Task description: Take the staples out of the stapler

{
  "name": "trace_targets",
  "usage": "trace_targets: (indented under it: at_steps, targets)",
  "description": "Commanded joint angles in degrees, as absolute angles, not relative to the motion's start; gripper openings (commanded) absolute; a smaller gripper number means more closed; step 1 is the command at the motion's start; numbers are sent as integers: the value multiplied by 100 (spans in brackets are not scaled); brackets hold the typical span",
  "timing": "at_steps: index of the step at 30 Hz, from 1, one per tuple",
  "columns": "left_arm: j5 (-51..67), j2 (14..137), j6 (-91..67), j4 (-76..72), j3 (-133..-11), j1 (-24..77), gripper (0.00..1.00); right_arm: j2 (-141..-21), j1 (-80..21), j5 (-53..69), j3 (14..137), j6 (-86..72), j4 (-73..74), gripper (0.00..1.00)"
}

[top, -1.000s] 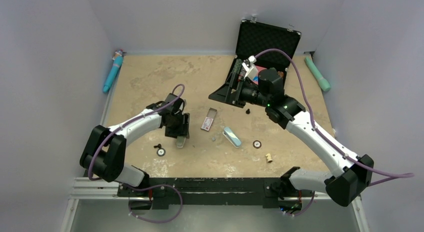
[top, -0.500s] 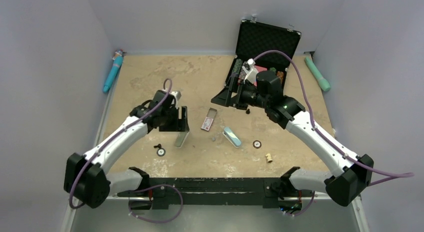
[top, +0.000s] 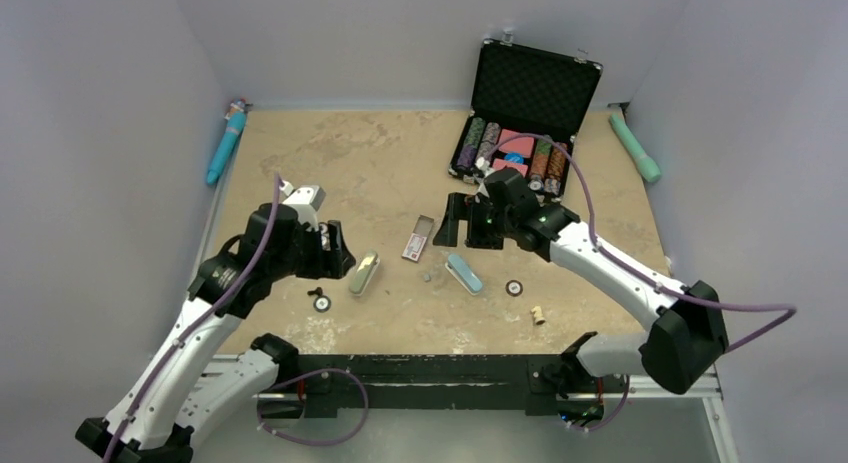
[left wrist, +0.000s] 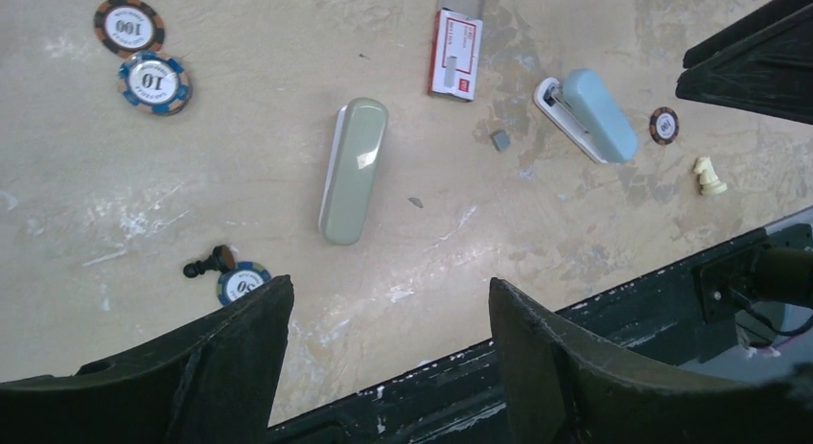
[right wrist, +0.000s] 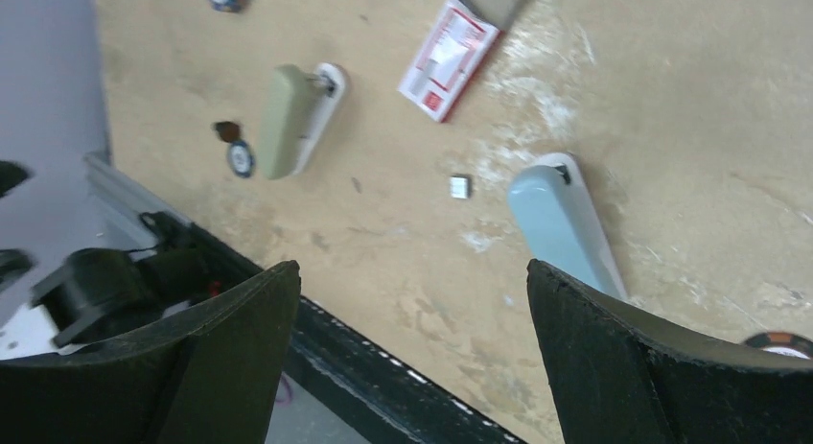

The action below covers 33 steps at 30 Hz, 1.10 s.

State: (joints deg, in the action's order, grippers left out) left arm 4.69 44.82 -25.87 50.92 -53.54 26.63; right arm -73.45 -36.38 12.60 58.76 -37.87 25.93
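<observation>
A tiny grey strip of staples lies on the table between two closed staplers, also in the left wrist view and the right wrist view. The grey-green stapler lies flat to its left. The light blue stapler lies to its right. My left gripper is open and empty, raised to the left of the grey-green stapler. My right gripper is open and empty, above the table behind the blue stapler.
A red-and-white box with its tray slid out lies behind the staples. Poker chips, a black pawn and a pale chess piece are scattered near the front. An open poker case stands at the back right.
My left gripper has let go of the grey-green stapler and pulled back left and up; the stapler now lies flat. My right gripper has moved from the case toward the table's middle.
</observation>
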Motion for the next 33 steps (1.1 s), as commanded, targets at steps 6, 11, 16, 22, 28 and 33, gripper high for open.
trace_targets:
  at_steps: [6, 11, 16, 22, 28, 33]
  targets:
    - [-546, 3697, -2447, 5364, -4995, 2637, 79, -7968, -3673, 347, 5616, -3364, 2714, 92]
    - [-466, 3730, -2472, 5412, -5024, 2637, 78, -8329, -3680, 348, 5551, -3235, 2643, 88]
    - [-492, 3651, -2427, 5296, -4977, 2637, 78, -8716, -3762, 257, 5432, -3167, 2553, 85]
    - [-519, 3809, -2426, 5285, -4994, 2637, 76, -9050, -3892, 154, 5589, -3125, 2574, 80]
    - [-569, 3734, -2431, 5282, -4973, 2637, 75, -9180, -3894, 131, 5686, -3064, 2637, 55]
    - [-563, 3768, -2434, 5268, -4975, 2637, 75, -9256, -3905, 144, 5719, -2962, 2710, 28]
